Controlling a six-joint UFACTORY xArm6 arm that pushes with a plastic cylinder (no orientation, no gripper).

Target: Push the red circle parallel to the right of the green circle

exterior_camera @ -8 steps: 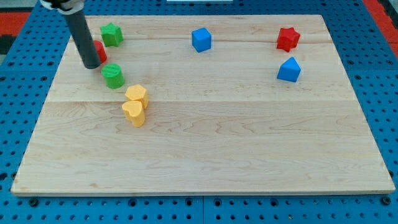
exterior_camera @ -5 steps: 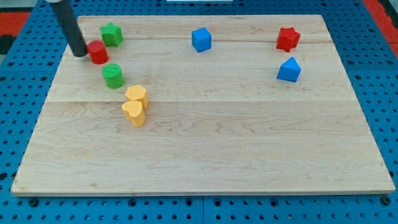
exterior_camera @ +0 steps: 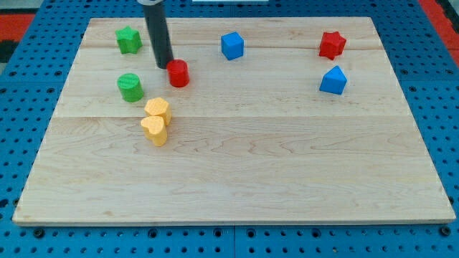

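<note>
So your red circle [exterior_camera: 178,73] sits up and to the view's right of the green circle [exterior_camera: 130,87], near it but not level w/ it. My tip [exterior_camera: 164,66] is touching or just beside its upper-left edge. No pincer on this rig btw, just a bare rod, so nothing opens or shuts.

Handling-wise it looks like a small, light, stiff puck that'll prob slide easy on the wood board [exterior_camera: 287,165] (and spin off if you hit it off-center). Push from the top, thru the middle, imo.
</note>
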